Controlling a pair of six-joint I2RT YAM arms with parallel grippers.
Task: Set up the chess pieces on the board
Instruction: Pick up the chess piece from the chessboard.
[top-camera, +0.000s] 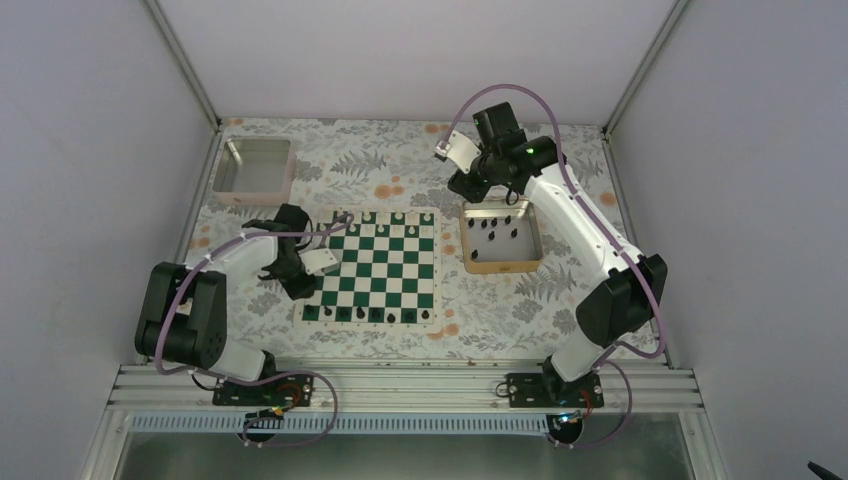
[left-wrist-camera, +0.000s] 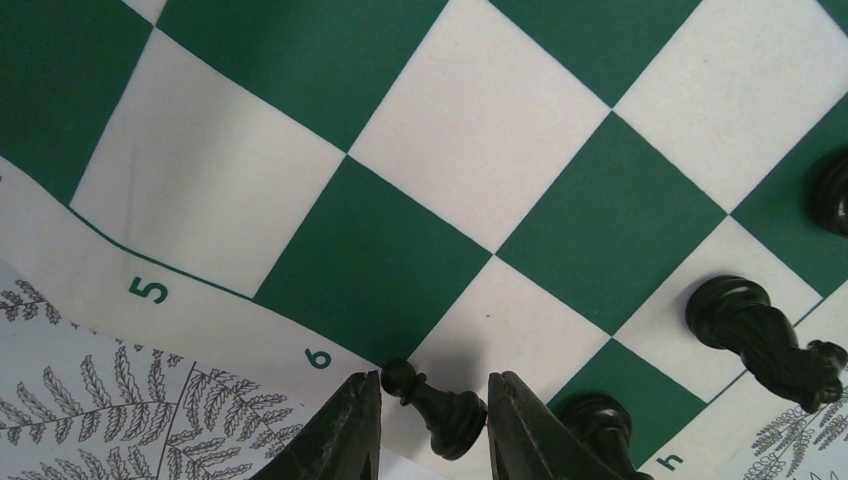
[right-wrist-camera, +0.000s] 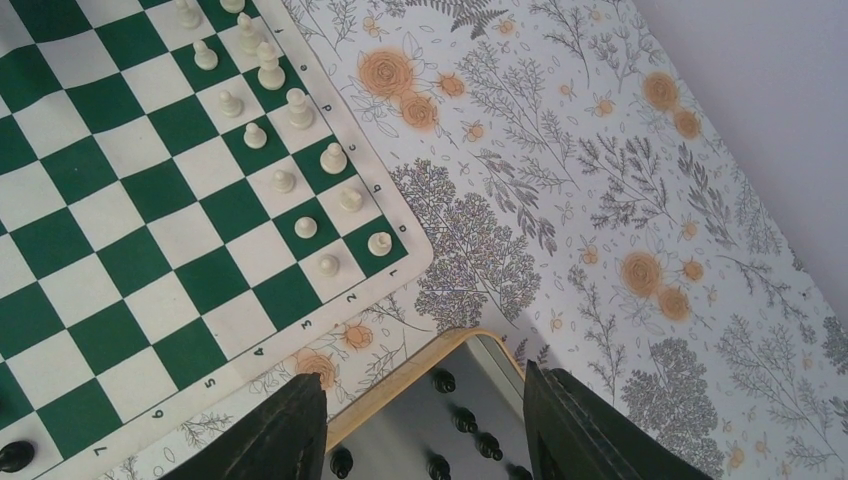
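Note:
The board (top-camera: 385, 262) lies mid-table. Several black chess pieces (top-camera: 375, 314) stand along its near row, and more lie in the gold-rimmed tray (top-camera: 500, 267). My left gripper (top-camera: 300, 288) is low over the board's near-left corner. In the left wrist view it (left-wrist-camera: 432, 430) is open around a black pawn (left-wrist-camera: 445, 408) on a white square; the gap is wider than the pawn. A rook (left-wrist-camera: 600, 420) and a knight (left-wrist-camera: 760, 340) are beside it. My right gripper (top-camera: 468, 185) hangs open and empty (right-wrist-camera: 425, 425) over the tray's far-left corner, above loose black pieces (right-wrist-camera: 443, 380).
Pale pieces (right-wrist-camera: 300, 100) fill the board's two far rows. A pale pinkish tray (top-camera: 253, 167) stands at the far left. The floral tablecloth (right-wrist-camera: 600, 200) runs to grey walls on three sides. The tray's gold rim (right-wrist-camera: 400, 385) is just right of the board.

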